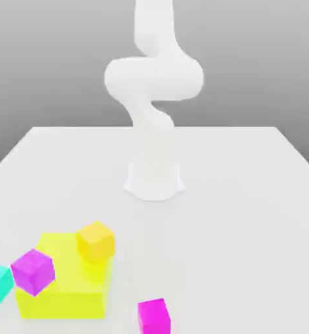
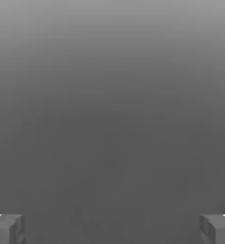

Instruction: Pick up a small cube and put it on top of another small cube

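So in the exterior view you've got the pink cube (image 1: 154, 317) down near the bottom edge, to the right of the yellow block (image 1: 64, 277), and in the hand view your claw (image 2: 112, 229) is spread wide with just plain grey between its tips.

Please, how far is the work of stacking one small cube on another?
No stacking looks done: the magenta cube sits apart from the other small cubes. Nothing is in hand; the pincer is open with nothing between its fingers. Left: grasp a cube, lift it, and set it on another.
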You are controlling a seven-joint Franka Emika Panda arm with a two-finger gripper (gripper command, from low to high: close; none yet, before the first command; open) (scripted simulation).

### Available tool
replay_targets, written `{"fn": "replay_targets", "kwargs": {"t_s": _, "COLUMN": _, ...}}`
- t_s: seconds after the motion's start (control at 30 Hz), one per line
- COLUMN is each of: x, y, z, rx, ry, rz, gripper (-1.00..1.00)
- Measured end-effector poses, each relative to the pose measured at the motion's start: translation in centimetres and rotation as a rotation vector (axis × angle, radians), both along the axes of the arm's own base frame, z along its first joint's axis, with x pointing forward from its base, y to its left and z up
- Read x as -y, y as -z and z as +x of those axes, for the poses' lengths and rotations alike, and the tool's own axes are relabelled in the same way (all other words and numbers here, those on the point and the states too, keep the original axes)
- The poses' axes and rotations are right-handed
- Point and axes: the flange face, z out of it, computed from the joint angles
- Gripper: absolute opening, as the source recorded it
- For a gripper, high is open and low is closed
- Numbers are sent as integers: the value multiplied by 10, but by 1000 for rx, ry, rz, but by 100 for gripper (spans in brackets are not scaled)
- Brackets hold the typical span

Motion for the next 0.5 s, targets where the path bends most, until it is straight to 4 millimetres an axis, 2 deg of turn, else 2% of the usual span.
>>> {"fn": "replay_targets", "kwargs": {"t_s": 0.1, "x": 0, "y": 48, "z": 38, "rx": -86, "ry": -30, "rz": -6, "gripper": 0}}
{"fn": "replay_targets", "kwargs": {"t_s": 0.23, "x": 0, "y": 116, "z": 77, "rx": -194, "ry": -66, "rz": -14, "gripper": 0}}
{"fn": "replay_targets", "kwargs": {"t_s": 0.37, "x": -2, "y": 188, "z": 105, "rx": -302, "ry": -100, "rz": -26, "gripper": 0}}
{"fn": "replay_targets", "kwargs": {"t_s": 0.5, "x": -3, "y": 263, "z": 121, "rx": -410, "ry": -133, "rz": -40, "gripper": 0}}
